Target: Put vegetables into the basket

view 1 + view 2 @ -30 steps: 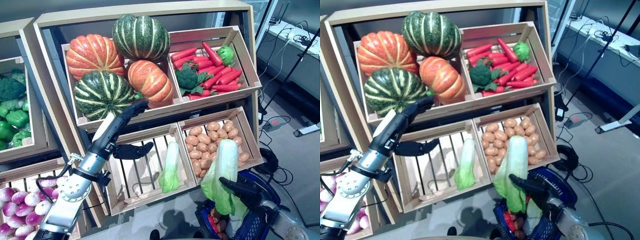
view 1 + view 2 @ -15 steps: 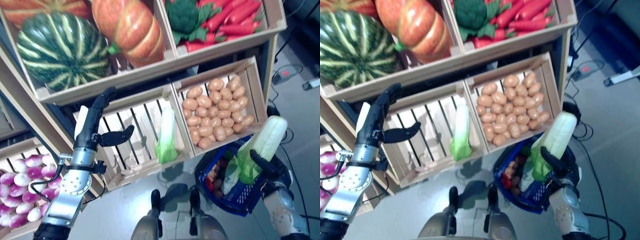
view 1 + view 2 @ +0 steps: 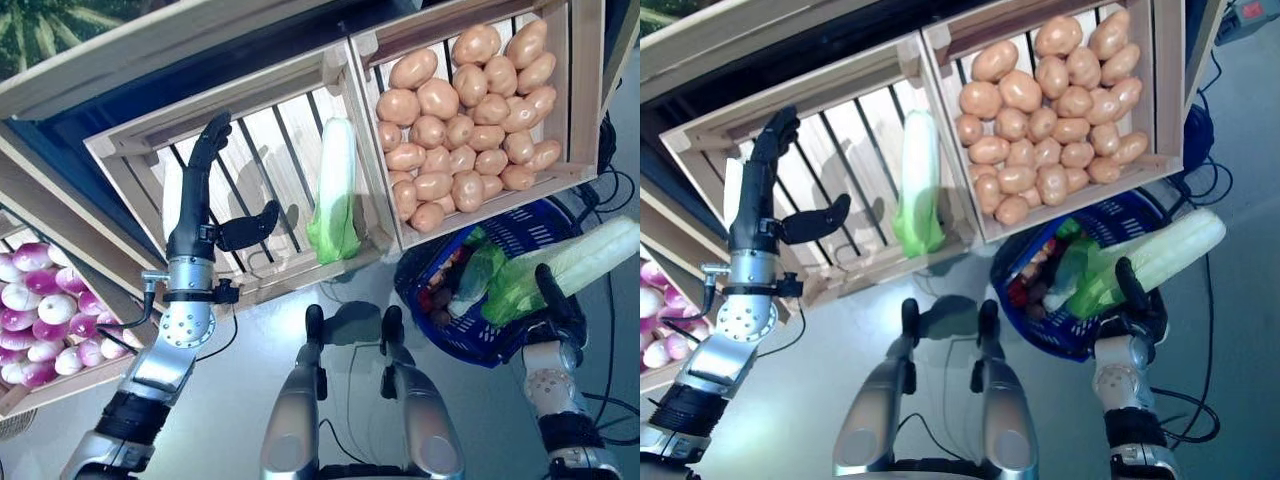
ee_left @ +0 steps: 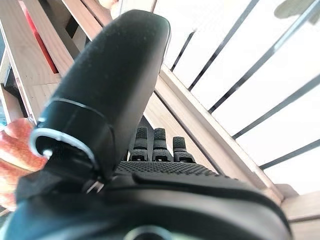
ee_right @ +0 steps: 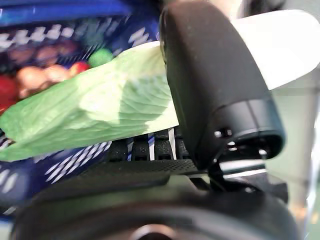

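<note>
My right hand (image 3: 556,306) is shut on a long cabbage with a white stalk and green leaves (image 3: 590,260), held lying over the right rim of the blue basket (image 3: 468,345). Its leafy end points into the basket, seen close in the right wrist view (image 5: 95,107). The basket stands on the floor under the potato crate and holds a green leafy vegetable (image 3: 480,272) and small red and brown vegetables (image 3: 440,296). My left hand (image 3: 205,195) is open, fingers straight, over the slatted crate (image 3: 270,150). Another long cabbage (image 3: 335,195) lies in that crate, to the right of the hand.
A crate of potatoes (image 3: 470,140) stands right behind the basket. A crate of purple and white round vegetables (image 3: 40,325) sits at the lower left. Grey floor lies in front of the stand.
The camera has tilted further down. My right hand has lowered the cabbage from upright to lying across the basket's rim. The left hand stays over the slatted crate.
</note>
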`<state>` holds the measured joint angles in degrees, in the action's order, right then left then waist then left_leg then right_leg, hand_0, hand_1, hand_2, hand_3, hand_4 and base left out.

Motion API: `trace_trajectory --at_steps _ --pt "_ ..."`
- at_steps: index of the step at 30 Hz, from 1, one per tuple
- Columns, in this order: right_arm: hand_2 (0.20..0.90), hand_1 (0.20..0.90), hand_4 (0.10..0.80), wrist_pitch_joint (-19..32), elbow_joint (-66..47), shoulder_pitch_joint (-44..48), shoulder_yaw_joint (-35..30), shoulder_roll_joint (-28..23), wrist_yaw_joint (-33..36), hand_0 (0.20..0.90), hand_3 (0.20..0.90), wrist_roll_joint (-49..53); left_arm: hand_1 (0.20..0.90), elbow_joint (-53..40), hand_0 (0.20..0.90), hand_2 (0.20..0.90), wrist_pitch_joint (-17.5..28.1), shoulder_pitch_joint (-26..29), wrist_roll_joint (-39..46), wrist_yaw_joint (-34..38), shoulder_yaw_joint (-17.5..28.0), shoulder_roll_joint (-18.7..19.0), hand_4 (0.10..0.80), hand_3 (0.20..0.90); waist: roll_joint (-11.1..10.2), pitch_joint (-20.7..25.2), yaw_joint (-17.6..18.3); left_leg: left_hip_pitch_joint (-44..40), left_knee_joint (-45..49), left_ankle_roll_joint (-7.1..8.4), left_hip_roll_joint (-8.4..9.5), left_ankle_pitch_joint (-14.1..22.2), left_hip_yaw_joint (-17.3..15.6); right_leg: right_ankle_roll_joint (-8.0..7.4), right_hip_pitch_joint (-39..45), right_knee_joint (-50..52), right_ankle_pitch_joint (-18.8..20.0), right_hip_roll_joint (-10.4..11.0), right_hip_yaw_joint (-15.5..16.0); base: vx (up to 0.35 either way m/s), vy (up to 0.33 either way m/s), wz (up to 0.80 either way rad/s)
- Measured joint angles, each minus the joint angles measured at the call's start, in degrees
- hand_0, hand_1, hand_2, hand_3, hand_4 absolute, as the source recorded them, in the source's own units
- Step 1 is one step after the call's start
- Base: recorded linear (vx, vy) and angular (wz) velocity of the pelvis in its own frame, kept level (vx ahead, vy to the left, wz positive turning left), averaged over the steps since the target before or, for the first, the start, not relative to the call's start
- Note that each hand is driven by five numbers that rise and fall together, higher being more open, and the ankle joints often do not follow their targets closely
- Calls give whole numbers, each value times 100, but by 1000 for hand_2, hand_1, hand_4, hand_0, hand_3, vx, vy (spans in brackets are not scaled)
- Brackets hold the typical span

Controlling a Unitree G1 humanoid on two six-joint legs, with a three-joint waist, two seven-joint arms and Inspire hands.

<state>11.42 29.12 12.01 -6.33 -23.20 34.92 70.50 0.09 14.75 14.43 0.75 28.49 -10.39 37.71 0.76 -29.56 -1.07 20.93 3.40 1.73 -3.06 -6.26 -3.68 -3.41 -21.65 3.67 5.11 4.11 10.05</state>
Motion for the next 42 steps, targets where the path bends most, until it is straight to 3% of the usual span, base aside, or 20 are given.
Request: trace_trajectory --at_steps 6,11,15,24,35,36,37,42 --pt "300 300 400 -53 1374 1130 56 -80 -20 300 300 680 900 365 900 900 20 843 12 321 -190 -80 800 900 3 -30 -123 823 453 -3 41 -1 54 58 -1009 909 -244 123 -16 -61 -24 6" --pt "300 300 400 -340 1776 1838 252 -106 -121 300 300 1130 900 458 900 900 21 1027 5 405 -515 -131 800 900 16 -39 -160 1079 604 13 39 -10 115 113 -1330 1250 -370 148 -9 -34 -53 5" --pt "300 300 400 -667 2473 2507 263 -115 -418 300 300 1428 900 553 900 900 45 1178 5 610 -524 -260 800 900 17 -40 -255 1346 735 21 64 -29 177 158 -1683 1616 -523 196 -6 4 -47 10" --pt "300 300 400 -998 3170 3011 234 -225 -506 300 300 1565 900 710 900 900 66 1477 19 711 -598 -270 800 900 19 -41 -368 1974 1220 27 140 82 322 196 -2259 2121 -672 305 27 4 -44 8" --pt "300 300 400 -1109 3436 2727 -31 -232 -361 300 300 1775 900 763 900 900 67 1457 16 720 -751 -276 800 900 18 -41 -353 2025 1200 52 136 85 336 182 -2317 2145 -723 295 30 31 -21 1" --pt "552 552 568 -1109 3486 2707 -40 -243 -313 552 552 1774 900 763 900 900 67 1460 16 720 -752 -277 800 900 18 -41 -336 2027 1197 40 137 78 335 181 -2319 2145 -726 296 31 0 0 0" --pt "900 900 800 -1109 3491 2681 -44 -250 -249 900 900 1771 900 763 900 900 67 1461 16 720 -752 -276 800 900 18 -41 -326 2030 1197 39 138 79 335 181 -2323 2145 -729 297 30 64 -10 0" --pt "900 900 800 -1104 3476 2591 -239 -285 -83 900 900 1746 900 762 900 900 67 1459 15 709 -750 -266 800 900 19 -41 -320 2029 1199 41 139 87 330 204 -2323 2148 -728 296 30 24 1 0"
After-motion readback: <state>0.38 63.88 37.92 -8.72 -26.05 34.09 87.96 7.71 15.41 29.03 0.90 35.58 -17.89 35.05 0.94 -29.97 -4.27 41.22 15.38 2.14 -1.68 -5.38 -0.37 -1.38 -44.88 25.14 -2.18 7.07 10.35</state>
